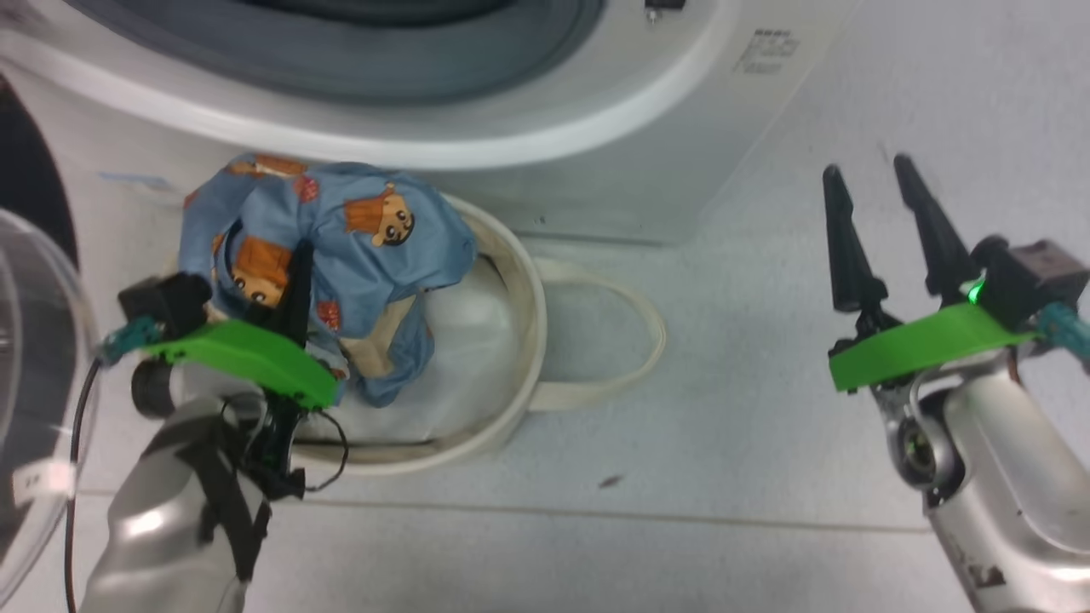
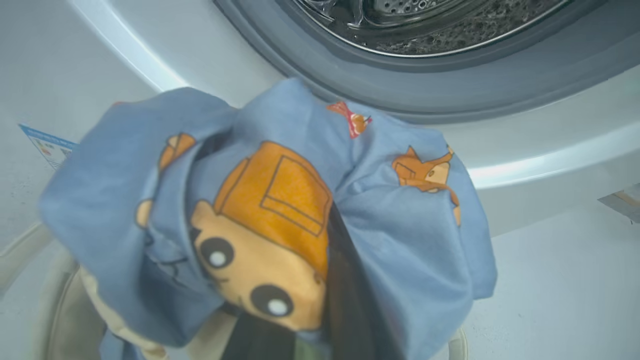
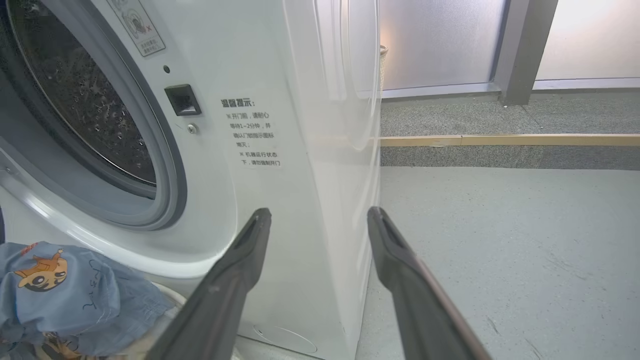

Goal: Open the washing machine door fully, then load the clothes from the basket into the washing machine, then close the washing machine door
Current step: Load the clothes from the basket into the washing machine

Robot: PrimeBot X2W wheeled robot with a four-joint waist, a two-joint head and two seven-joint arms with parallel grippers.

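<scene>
Left tool [image 1: 294, 281]: fingers almost fully closed, clamped on the clothes [image 1: 366, 247]. 1 dark finger was buried in the blue bear-print folds, and the fabric draped over both sides of it.

The clothes formed 1 bunch over the left half of the basket [image 1: 532, 340]. The top of the bunch rose above the rim and the lower cream-trimmed folds hung inside.

The basket stood on the floor [image 1: 681, 528], just near of the washing machine [image 1: 596, 170]. 1 loop handle lay flat to its right.

The washing machine door [image 1: 38, 323] stood swung open at the far left, leaving the steel drum [image 2: 425, 25] exposed.

Right tool [image 1: 869, 183]: 2 fingers spread wide, nothing held. It was over bare floor, right of the machine's front corner and well apart from the basket.
</scene>
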